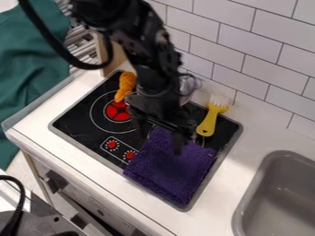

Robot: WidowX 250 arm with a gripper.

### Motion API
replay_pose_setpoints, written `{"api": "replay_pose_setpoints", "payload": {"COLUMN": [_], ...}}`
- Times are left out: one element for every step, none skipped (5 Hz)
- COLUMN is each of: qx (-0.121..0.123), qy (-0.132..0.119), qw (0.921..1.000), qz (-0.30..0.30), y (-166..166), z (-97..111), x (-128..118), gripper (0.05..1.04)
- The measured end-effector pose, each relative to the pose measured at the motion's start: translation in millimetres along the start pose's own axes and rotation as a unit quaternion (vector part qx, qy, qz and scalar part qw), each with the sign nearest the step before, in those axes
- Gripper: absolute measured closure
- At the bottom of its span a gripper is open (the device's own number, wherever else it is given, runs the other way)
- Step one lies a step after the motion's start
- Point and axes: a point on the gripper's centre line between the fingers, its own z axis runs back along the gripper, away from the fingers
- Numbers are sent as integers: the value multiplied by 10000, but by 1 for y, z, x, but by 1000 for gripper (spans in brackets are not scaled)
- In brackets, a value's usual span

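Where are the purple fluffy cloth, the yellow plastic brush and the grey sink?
Purple fluffy cloth (166, 173): camera view, middle of its fabric.
Yellow plastic brush (208, 124): camera view, handle.
Grey sink (246, 198): camera view, rim.

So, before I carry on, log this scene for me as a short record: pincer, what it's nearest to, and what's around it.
pincer: the pincer, looks open, over the cloth's upper edge; contact can't be told
nearest thing: purple cloth, spread on the cooktop
right of cloth's upper edge in view: yellow brush, handle on the cooktop, bristles toward the tiled wall
upper left of cooktop: orange braided item, beside a red burner disc
lower right of view: grey sink
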Motion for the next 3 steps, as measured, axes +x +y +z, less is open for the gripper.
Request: {"api": "replay_pose_setpoints", "payload": {"qx": [135,368,538], "qy": [205,327,406], "qw": [9997,9988,9976], "qz": [-73,71,147], "y": [-11,-10,-4], "z": [-18,-31,-45], "x": [6,5,3], "gripper": [73,73,73]}}
